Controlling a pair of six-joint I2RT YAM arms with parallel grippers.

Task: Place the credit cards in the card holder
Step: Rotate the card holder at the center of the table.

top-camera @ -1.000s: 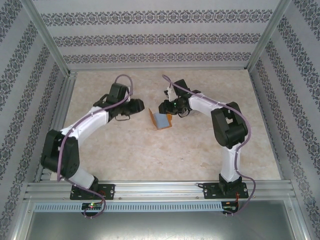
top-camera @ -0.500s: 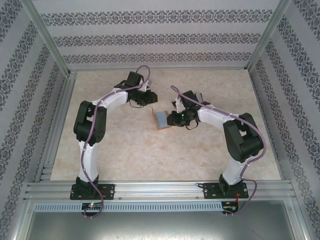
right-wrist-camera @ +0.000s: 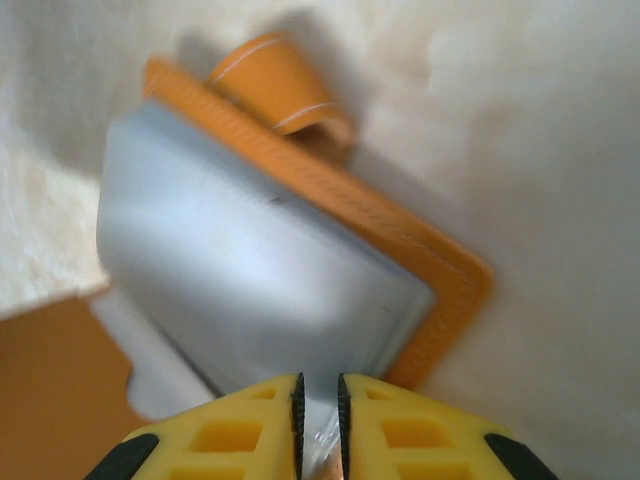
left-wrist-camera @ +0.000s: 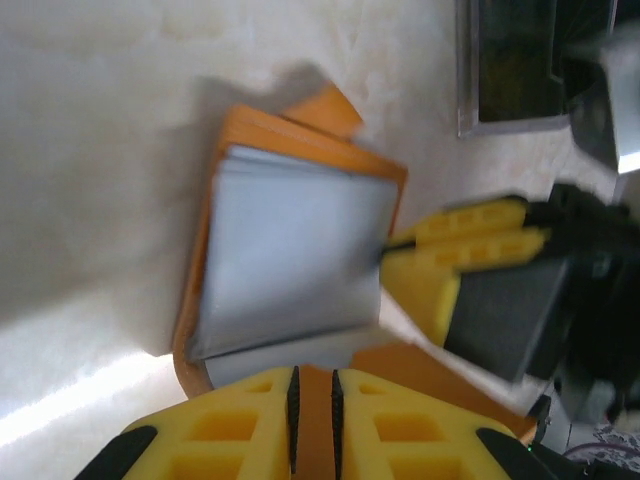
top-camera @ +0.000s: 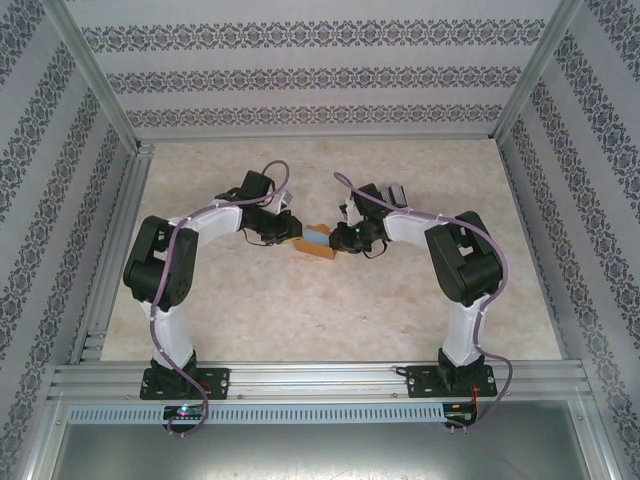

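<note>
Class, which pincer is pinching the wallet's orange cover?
The left pincer: orange shows between its fingers, whereas the right pincer nips the wallet by its pale blue-grey pocket.

One orange card holder (top-camera: 320, 247) (a single folding piece). One grey stack of credit cards (top-camera: 394, 191), its cards too small to count. Two hands: the left hand (top-camera: 292, 231) and the right hand (top-camera: 338, 240). One table (top-camera: 300, 320).

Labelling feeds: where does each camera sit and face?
Top external: above, behind the arms, looking down at the table; left gripper and right gripper meet at the card holder.
Left wrist: on that wrist, looking along its gripper at the card holder; right gripper shows.
Right wrist: on that wrist, looking along its gripper at the card holder.
All share the card holder.
</note>
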